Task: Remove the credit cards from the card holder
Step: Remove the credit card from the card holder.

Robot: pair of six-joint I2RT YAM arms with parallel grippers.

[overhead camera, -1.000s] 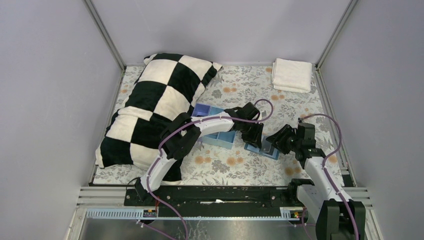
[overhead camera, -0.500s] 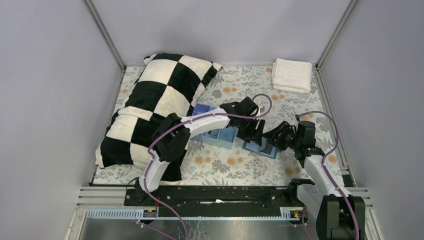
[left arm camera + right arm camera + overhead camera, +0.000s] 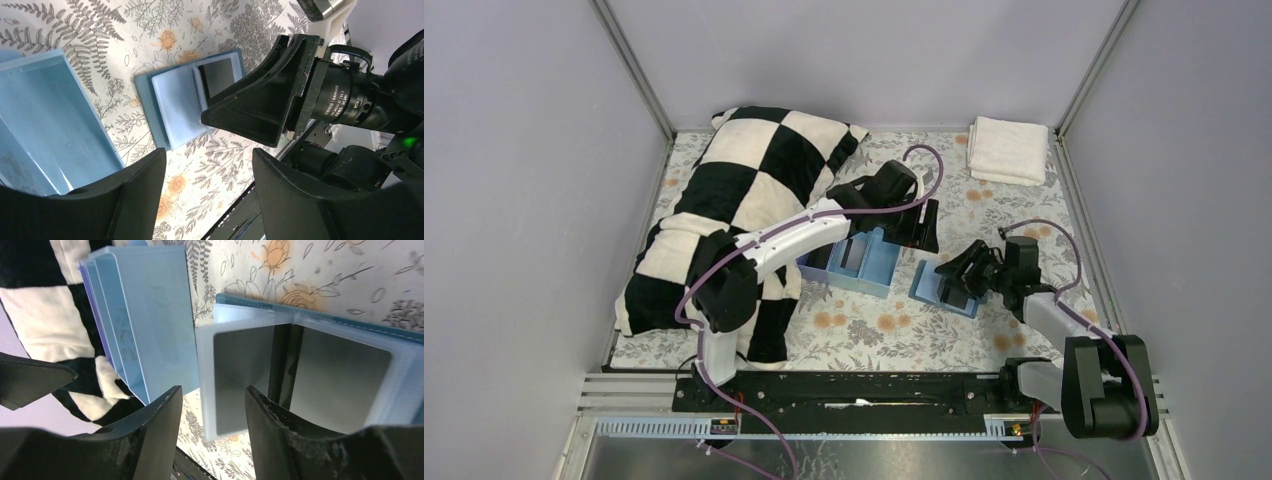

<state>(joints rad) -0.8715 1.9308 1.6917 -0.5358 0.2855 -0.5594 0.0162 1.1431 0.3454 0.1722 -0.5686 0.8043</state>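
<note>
The card holder (image 3: pixel 927 285) is a blue wallet lying open on the floral cloth, right of the tray. Dark credit cards sit in its clear sleeves, one on the left (image 3: pixel 242 370) and one on the right (image 3: pixel 340 375). One card (image 3: pixel 218 76) also shows in the left wrist view, with the holder (image 3: pixel 175 107) beside it. My right gripper (image 3: pixel 952 278) is low over the holder, open and empty (image 3: pixel 212 392), its jaws either side of the left sleeve's edge. My left gripper (image 3: pixel 919 225) hangs open and empty (image 3: pixel 207 155) above and behind the holder.
A blue three-compartment tray (image 3: pixel 879 265) stands just left of the holder and shows in both wrist views (image 3: pixel 50 115) (image 3: pixel 145 315). A black-and-white checkered pillow (image 3: pixel 734 210) fills the left side. A folded white towel (image 3: pixel 1007 150) lies at the back right. Walls enclose the table.
My left gripper has lifted off the holder and drawn back towards the far side. My right gripper has moved left onto the open holder.
</note>
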